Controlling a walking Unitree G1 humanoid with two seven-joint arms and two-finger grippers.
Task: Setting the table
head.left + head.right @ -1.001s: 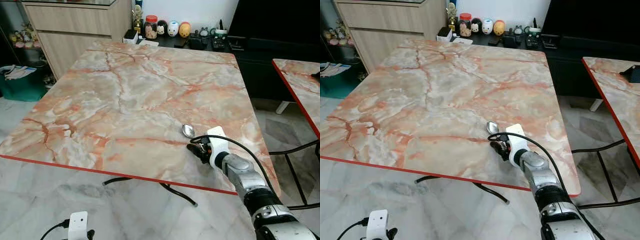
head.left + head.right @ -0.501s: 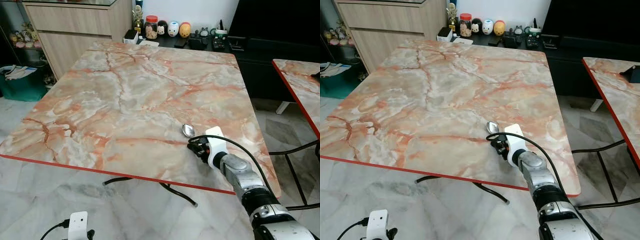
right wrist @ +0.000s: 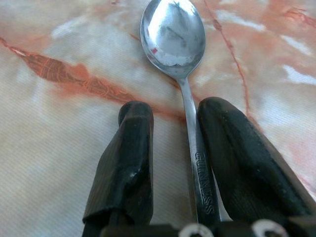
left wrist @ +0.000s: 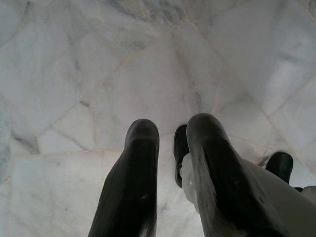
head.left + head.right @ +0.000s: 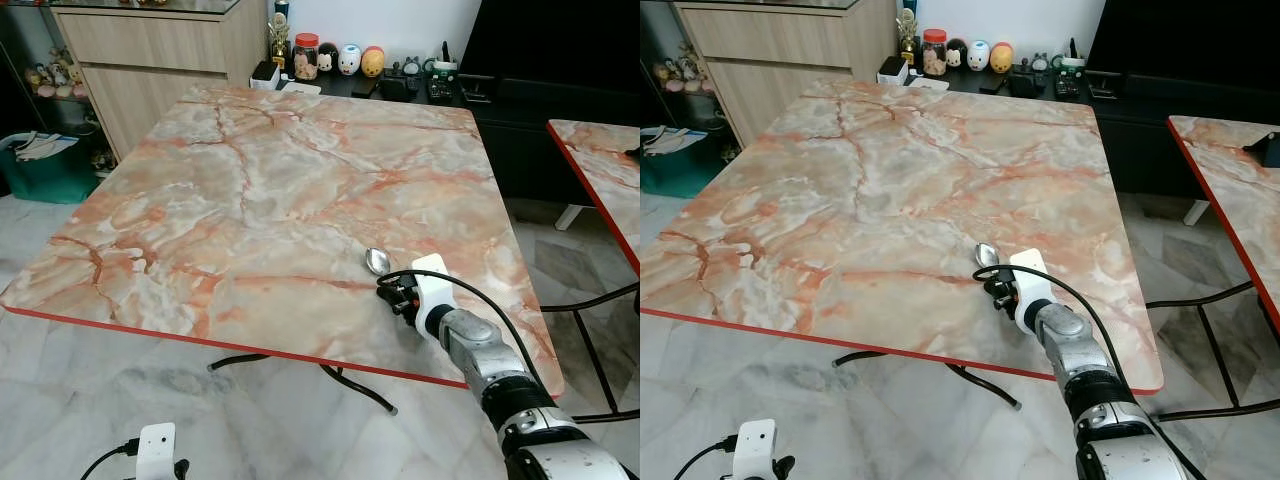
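Observation:
A steel spoon (image 3: 173, 34) lies flat on the marble table (image 5: 250, 180), near its front right corner, bowl pointing to the far side. My right gripper (image 5: 393, 293) rests low over the spoon's handle and is open. In the right wrist view the handle lies between the two black fingers (image 3: 133, 143), close against one of them, with a clear gap to the other. My left gripper (image 4: 170, 131) hangs idle over the pale floor tiles, its fingers a little apart and holding nothing.
A second marble table (image 5: 600, 170) stands to the right, across a narrow gap. Behind the table are a wooden cabinet (image 5: 150, 60) and a dark sideboard with jars and figurines (image 5: 340, 60). A green bin (image 5: 40, 165) sits at the left.

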